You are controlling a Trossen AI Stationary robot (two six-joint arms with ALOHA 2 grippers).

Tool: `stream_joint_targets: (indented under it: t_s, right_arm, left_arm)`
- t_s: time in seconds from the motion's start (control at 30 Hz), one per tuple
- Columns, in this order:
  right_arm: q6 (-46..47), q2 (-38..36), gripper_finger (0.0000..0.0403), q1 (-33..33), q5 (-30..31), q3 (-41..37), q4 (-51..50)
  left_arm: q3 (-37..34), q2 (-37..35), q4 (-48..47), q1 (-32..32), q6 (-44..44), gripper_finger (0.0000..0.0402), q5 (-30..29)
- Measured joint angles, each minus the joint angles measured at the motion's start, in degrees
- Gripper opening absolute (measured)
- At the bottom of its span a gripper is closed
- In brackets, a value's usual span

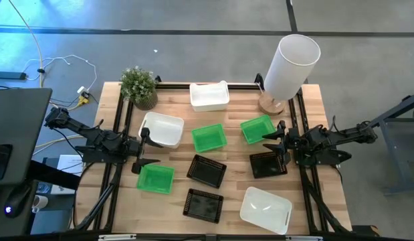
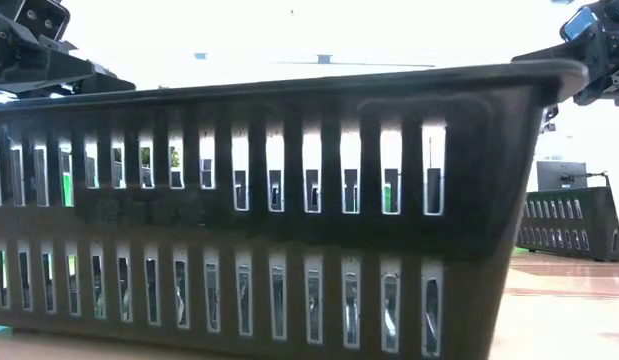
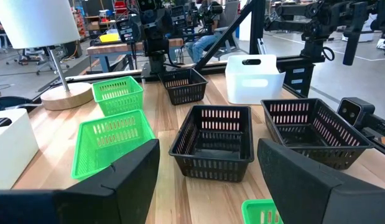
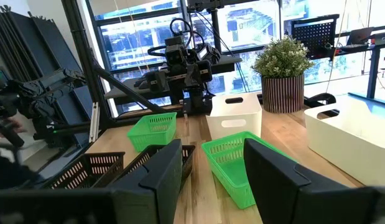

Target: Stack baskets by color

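Nine small baskets lie spread out on the wooden desk point(image 1: 314, 107), and none is stacked yet. The white baskets point(image 1: 209, 96) sit at the back edge, the left side and the front right corner. The green baskets point(image 1: 209, 138) sit in the middle, near the right arm and at the front left. The black baskets point(image 1: 207, 171) sit toward the front, and one lies right under the right tool.

The left tool point(image 1: 141, 148) hangs between a white and a green basket, fingers wide, holding nothing. The right tool point(image 1: 279, 140) hangs between a green and a black basket, only partly open and also empty.

The baskets look light, thin and a bit bendy. The white ones look shiny and maybe slippery. The rim of a side wall seems the best place to pinch, though how thick the rim is stays hard to tell.
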Motion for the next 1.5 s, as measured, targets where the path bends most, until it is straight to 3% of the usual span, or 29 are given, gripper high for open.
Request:
stream_joint_targets:
  t_s: [0.57, 0.9, 1.1, 1.3, 1.5]
  right_arm:
    - [0.0, 0.0, 0.0161, 0.0, -0.02, -0.02, 0.02]
    - [-0.02, 0.0, 0.0161, 0.0, -0.02, -0.02, 0.01]
    - [0.0, 0.0, 0.0161, 0.0, 0.0, -0.02, 0.02]
    - [-0.02, 0.0, 0.0161, 0.0, 0.0, 0.0, 0.02]
    - [0.0, 0.0, 0.0161, 0.0, 0.0, 0.0, 0.01]
  left_arm:
    - [0.0, 0.02, 1.2, -0.01, -0.11, 0.0259, -3.3]
    - [0.0, 0.0, 4.2, -0.02, -14.16, 0.0259, -3.48]
    - [-0.01, 0.02, 8.88, -0.02, -16.47, 0.0259, -3.71]
    - [0.32, 0.02, 19.14, 0.0, -14.42, 0.0259, -6.46]
    - [5.87, 2.72, 18.11, -0.02, -9.35, 0.0259, -9.46]
